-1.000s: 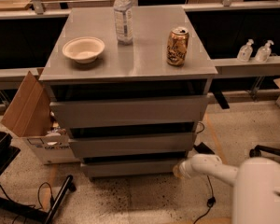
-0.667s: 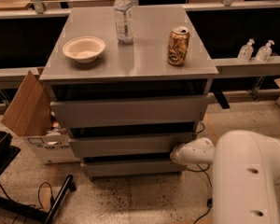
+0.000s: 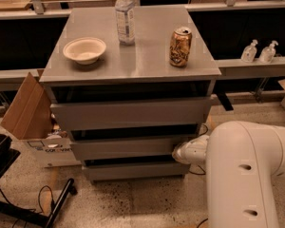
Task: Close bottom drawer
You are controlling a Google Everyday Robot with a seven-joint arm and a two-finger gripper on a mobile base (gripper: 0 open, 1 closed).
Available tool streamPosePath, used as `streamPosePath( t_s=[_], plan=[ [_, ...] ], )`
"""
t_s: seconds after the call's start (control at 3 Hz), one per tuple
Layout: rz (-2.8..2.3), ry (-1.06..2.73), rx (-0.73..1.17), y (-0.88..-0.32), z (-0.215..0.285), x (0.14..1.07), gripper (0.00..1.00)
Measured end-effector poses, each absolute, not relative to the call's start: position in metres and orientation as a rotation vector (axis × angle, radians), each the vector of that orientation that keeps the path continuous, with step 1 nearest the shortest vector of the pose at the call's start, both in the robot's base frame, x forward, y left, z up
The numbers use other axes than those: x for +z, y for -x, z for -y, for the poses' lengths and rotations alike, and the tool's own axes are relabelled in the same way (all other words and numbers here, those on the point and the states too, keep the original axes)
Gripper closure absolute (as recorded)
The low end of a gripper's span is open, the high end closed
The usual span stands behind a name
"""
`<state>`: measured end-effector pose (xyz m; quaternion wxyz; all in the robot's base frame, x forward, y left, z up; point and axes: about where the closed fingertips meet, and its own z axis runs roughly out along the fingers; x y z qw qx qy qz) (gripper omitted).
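The grey cabinet [image 3: 133, 65] has three handleless drawers. The bottom drawer [image 3: 133, 171] is the lowest and narrowest, and its front stands a little out, with a dark gap above it. The middle drawer [image 3: 128, 147] and the top drawer [image 3: 133, 114] sit above it. My gripper [image 3: 182, 152] is at the white tip of the arm, against the cabinet's right front corner, level with the middle drawer's lower edge and just above the bottom drawer's right end. The big white arm segment [image 3: 247, 175] fills the lower right.
On the cabinet top stand a white bowl [image 3: 84, 50], a water bottle [image 3: 125, 15] and a brown can [image 3: 180, 46]. An open cardboard box [image 3: 28, 108] leans at the left. A black chair base [image 3: 19, 208] and cables lie on the floor at lower left. Two pump bottles [image 3: 249, 51] stand at right.
My arm has swung left and closer to the camera, and its tip has moved from right of the bottom drawer to the cabinet's right front corner. The drawers look unchanged.
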<state>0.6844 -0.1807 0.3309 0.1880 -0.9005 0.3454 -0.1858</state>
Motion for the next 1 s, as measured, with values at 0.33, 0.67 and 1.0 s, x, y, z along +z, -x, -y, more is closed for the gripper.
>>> streamPosePath(
  t_s=[0.33,0.67,1.0],
  plan=[
    [-0.972,2.534,-0.523,-0.684,0.181,0.331,1.00],
    [-0.972,2.534,-0.523,-0.684,0.181,0.331,1.00],
    [-1.100,2.582,-0.430,-0.637,0.217,0.311,1.00]
  ],
)
